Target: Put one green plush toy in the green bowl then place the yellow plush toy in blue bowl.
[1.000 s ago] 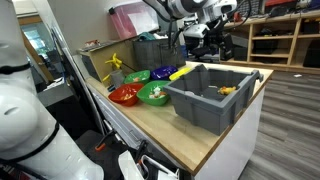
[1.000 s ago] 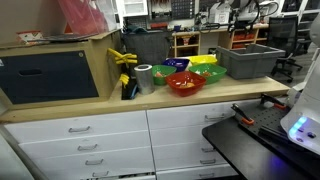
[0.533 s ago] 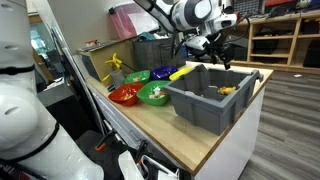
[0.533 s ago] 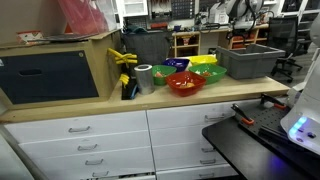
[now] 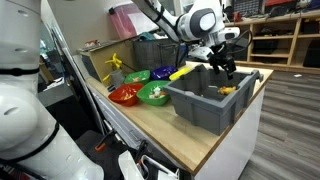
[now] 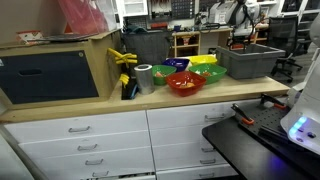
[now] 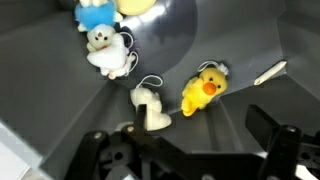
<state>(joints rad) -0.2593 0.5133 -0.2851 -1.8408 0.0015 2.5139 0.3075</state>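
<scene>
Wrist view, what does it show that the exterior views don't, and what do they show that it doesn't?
Only the wrist view shows these clearly on the bin floor: a white plush toy, a small cream plush toy and the yellow plush toy. Only the exterior views show the red plastic bowl, a green plastic bowl and the dark-blue plastic bowl on the wooden counter. Both show the grey plastic bin and the open gripper over it.

Yellow plush toy (image 7: 203,89) lies just beside a white toy (image 7: 150,108)
</scene>
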